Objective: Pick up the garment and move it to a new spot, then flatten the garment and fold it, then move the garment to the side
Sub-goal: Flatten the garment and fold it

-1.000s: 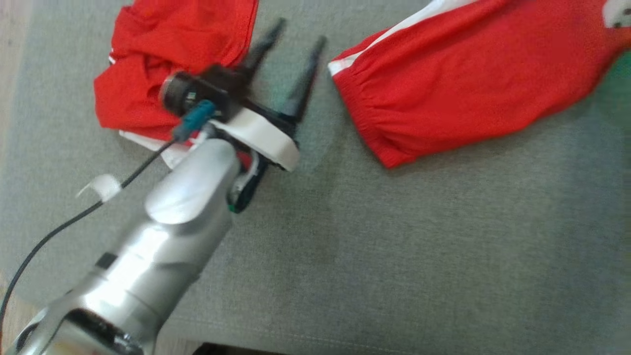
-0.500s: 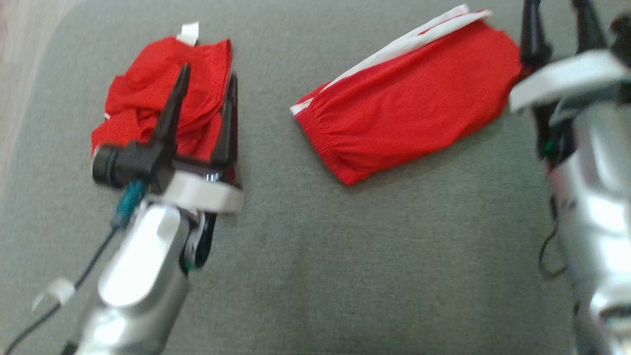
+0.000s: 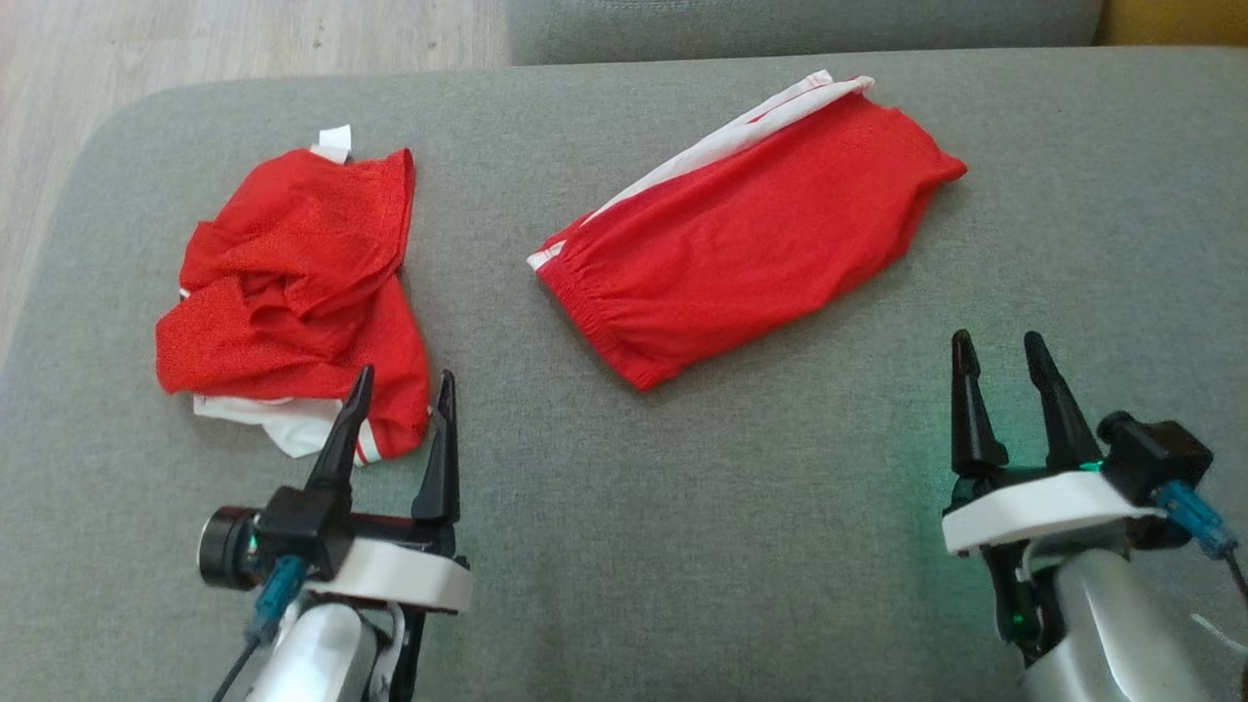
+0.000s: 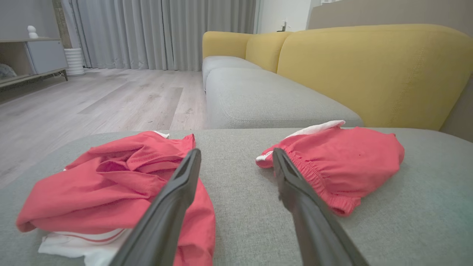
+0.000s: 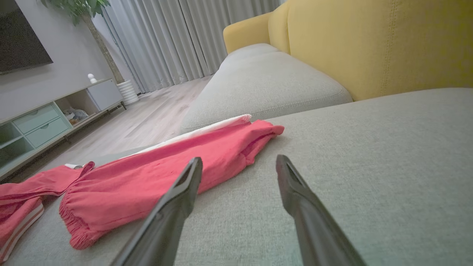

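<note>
Likely light, limp: crumpled red garment (image 3: pixel 292 283) lies frame left; pinch a thick fold. Left gripper (image 3: pixel 406 375) and right gripper (image 3: pixel 996 339) stand apart, empty.

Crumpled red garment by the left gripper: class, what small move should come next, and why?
Probably ease the left gripper forward and down onto the crumpled red garment: it is open and empty by the cloth's near edge, while the red shorts already lie folded.
</note>
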{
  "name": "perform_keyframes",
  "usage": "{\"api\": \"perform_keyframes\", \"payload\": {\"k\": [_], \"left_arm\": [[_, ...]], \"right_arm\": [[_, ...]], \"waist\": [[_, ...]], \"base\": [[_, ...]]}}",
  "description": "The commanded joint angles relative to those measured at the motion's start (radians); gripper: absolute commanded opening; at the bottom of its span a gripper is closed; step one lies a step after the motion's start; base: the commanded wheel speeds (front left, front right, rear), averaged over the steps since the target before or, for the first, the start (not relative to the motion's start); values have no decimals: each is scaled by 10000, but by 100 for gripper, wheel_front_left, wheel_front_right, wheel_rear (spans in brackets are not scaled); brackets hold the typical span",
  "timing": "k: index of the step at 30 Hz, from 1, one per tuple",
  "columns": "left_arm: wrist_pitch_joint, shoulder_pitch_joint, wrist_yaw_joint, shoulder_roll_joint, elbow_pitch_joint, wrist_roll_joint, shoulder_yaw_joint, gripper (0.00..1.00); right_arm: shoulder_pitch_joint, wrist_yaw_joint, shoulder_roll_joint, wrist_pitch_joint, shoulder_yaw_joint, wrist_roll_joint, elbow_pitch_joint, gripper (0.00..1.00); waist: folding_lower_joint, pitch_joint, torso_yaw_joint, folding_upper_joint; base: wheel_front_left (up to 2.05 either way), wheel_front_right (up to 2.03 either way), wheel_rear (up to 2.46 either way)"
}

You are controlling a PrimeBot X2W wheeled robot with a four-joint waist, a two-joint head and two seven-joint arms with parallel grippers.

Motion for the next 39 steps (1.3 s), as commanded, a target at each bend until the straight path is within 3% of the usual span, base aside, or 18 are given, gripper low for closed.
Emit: {"api": "perform_keyframes", "payload": {"k": [1,7,13,20,24,28,33,34,35,39], "left_arm": [[-51,-406,-42,94,-407,243,507,100],[-51,-789,-408,-177,-497,649,688,100],[-51,-1327,-803,-521,-433,804,768,100],[-51,-1894,-1115,-803,-275,1167,762,100],[-51,-2056,-1275,-1007,-244,1241,816,100],[-51,-2080,-1347,-1110,-215,1308,863,100],[-51,-2093,-1376,-1167,-165,1368,933,100],[-51,-2099,-1383,-1176,-151,1387,959,100],[-51,-2100,-1389,-1182,-138,1409,986,100],[-51,-2072,-1427,-1201,-101,1498,1080,100]], "right_arm": [[-334,-9,98,-102,292,-41,-456,100],[-907,-9,101,633,-39,-479,-811,100],[-2819,-9,101,2201,-1108,-1014,-358,100],[-5409,-9,-132,3570,-3194,-2058,1747,100],[-6499,-9,-627,3754,-4279,-3321,3225,100],[-6975,-9,-810,3769,-4668,-3935,4311,100],[-7236,-9,-813,3874,-4425,-4087,5332,100],[-7293,-9,-810,3894,-4304,-4043,5567,43],[-7345,-9,-807,3859,-4141,-3997,5766,0],[-7523,-9,-833,3385,-3506,-3657,6245,0]], "waist": [[2,66,29,-1],[2,687,327,-1],[2,1685,858,-1],[2,2608,1648,-1],[2,2925,2065,-1],[2,2994,2203,-1],[2,2952,2181,-1],[2,2934,2151,-1],[2,2910,2114,-1],[2,2782,1898,-1]], "base": [[0,0,0],[0,0,0],[0,0,0],[0,0,0],[0,0,0],[0,0,0],[0,0,0],[0,0,0],[0,0,0],[0,0,0]]}}
